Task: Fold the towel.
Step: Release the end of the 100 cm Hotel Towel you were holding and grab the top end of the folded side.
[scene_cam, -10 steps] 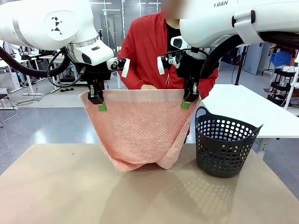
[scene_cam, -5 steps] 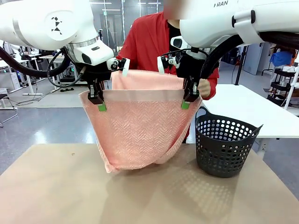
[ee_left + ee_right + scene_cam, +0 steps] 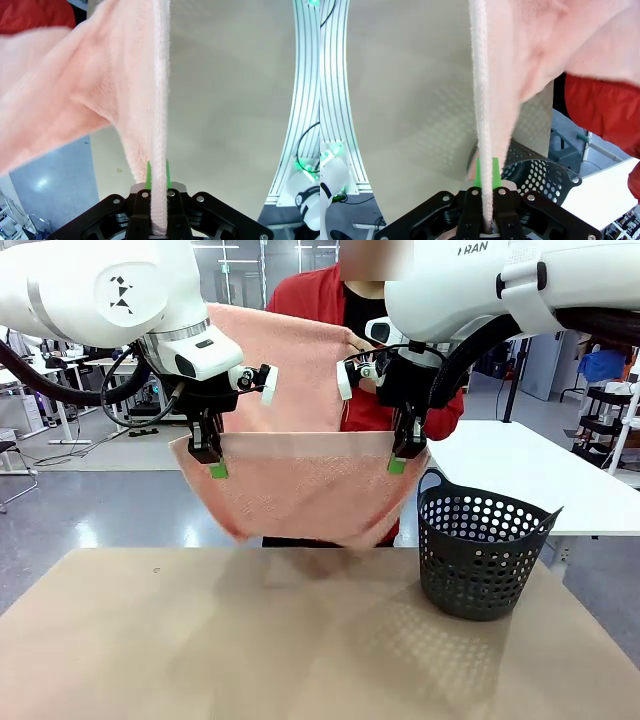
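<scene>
towel hangs above bench, long axis left-right | left claw, right claw clamped on its near corners; far edge raised behind them by person

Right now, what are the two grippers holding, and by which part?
The towel, by its plain edge band: the left gripper pinches one upper corner, the right gripper the other, both shut on it.

Robotics laboratory: white left arm and right arm above a tan worktable, polished grey floor with trailing cables at left, black wheeled trolley at far right.
</scene>
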Robot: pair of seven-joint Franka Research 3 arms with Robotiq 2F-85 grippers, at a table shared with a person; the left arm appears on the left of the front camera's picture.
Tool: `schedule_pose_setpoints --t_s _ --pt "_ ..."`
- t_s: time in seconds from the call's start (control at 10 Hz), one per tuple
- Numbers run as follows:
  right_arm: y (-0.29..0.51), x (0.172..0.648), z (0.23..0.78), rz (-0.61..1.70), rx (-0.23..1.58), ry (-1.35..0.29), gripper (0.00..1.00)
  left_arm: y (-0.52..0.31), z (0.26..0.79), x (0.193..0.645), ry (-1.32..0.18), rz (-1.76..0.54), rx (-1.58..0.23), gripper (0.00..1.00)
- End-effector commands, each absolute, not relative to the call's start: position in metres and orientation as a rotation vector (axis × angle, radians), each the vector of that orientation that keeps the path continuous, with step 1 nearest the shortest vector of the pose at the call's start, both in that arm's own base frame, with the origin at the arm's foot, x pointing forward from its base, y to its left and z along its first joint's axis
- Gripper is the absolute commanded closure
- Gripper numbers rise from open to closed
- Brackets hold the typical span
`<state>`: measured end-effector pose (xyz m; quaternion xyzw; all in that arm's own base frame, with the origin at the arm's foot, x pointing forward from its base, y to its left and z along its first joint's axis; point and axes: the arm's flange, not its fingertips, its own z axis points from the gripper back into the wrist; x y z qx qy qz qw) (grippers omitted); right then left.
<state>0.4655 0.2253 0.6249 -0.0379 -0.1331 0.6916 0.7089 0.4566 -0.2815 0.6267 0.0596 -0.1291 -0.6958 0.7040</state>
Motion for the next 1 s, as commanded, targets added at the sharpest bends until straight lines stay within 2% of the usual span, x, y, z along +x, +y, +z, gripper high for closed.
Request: schedule_pose_setpoints --t_s 0.0,0.9 --pt "0.2244 0.4649 0.6256 1.534 -0.087 -0.296 1.00 -0.2805 0.6281 0.4570 -0.285 -1.550 0.149 1.00" --pt "0.2244 0.4649 0.6256 1.534 -0.087 -0.296 1.00 -0.2805 0.6281 0.4570 -0.285 -1.550 0.149 1.00"
